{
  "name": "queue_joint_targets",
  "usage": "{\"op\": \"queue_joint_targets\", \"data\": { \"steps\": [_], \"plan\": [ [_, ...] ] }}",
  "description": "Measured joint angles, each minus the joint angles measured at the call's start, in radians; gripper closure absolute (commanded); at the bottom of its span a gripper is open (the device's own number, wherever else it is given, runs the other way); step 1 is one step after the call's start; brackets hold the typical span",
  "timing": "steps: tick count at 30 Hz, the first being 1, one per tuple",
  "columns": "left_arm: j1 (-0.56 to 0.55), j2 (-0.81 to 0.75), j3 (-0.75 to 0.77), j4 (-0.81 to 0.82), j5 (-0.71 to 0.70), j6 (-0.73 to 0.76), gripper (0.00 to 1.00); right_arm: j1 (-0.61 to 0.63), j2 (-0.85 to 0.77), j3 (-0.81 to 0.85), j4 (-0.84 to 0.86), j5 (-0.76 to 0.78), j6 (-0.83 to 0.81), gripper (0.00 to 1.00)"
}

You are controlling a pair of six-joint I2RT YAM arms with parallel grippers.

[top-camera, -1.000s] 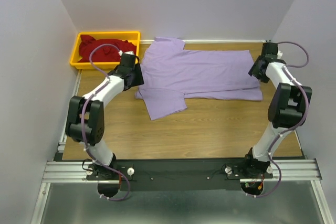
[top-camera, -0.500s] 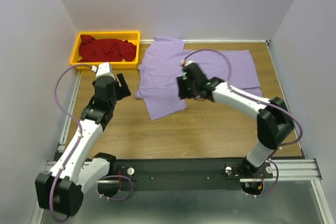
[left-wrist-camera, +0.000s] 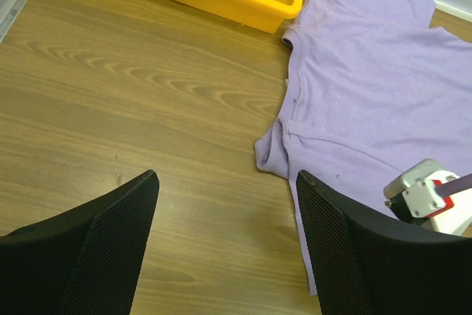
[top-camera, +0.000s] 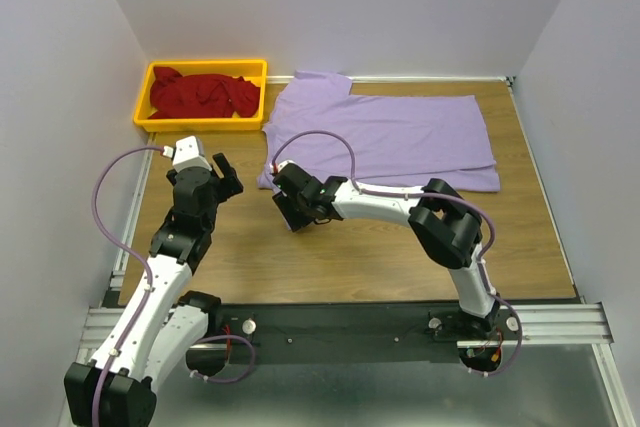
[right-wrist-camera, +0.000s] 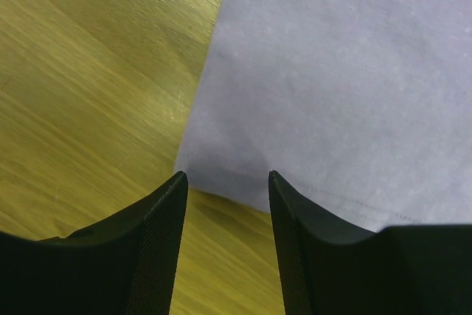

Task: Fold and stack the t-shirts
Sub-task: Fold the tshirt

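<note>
well, red shirt point(top-camera: 200, 95) fills yellow bin point(top-camera: 205, 64) (left fingers point(left-wrist-camera: 110, 248), right fingers point(right-wrist-camera: 155, 248) spread apart).

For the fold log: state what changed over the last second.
The left gripper drew back from the lavender shirt, now open. The right gripper swept from its hem to the near sleeve corner, jaws astride it. That shirt, the red shirt and the yellow bin stayed put.

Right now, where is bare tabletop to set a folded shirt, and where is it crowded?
Bare wood: the near strip of table in front of the lavender shirt, and the left side in front of the yellow bin. Crowded: the far half, under shirt and bin.
</note>
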Motion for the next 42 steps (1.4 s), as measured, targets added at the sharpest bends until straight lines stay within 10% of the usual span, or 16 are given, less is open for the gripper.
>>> {"op": "queue_joint_targets", "data": {
  "steps": [8, 15, 42],
  "plan": [
    [0.000, 0.031, 0.000, 0.012, 0.000, 0.001, 0.18, 0.007, 0.036, 0.024, 0.002, -0.020, -0.026, 0.53],
    [0.000, 0.035, 0.000, 0.018, 0.000, 0.005, 0.18, 0.010, 0.039, 0.024, 0.011, -0.006, -0.037, 0.99],
    [0.000, 0.098, 0.000, 0.019, 0.001, 0.009, 0.19, -0.199, 0.266, 0.525, 0.027, 0.286, -0.412, 0.99]
  ]
}}
